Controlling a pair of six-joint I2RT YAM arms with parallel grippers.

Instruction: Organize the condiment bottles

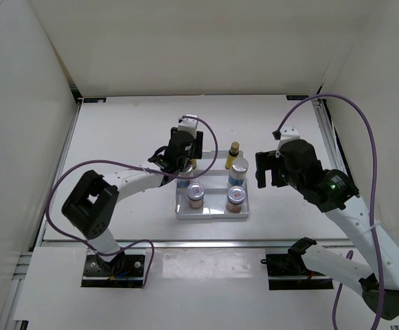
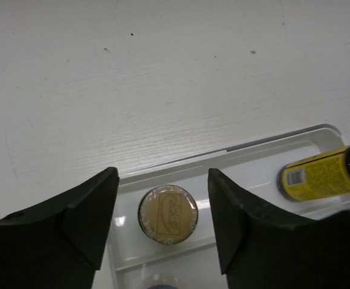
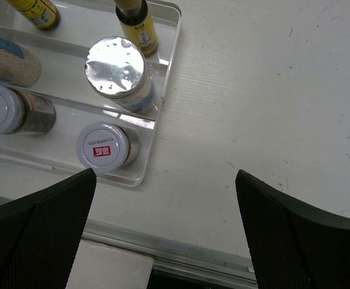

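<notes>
Standing in the tray (image 1: pixel 209 216) are what look like all six condiment bottles (image 3: pixel 115 67), though one jar (image 3: pixel 9 57) is cropped. Left hand (image 2: pixel 162 174) hovers wide open around a yellow bottle's tan cap (image 2: pixel 168 214), gripping nothing; right hand (image 3: pixel 165 173) gapes empty over the counter (image 3: pixel 271 90). Little seems left.

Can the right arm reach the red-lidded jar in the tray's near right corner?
Probably yes: the open right gripper hangs beside the tray, the jar stands at that edge, and nothing lies between.
</notes>
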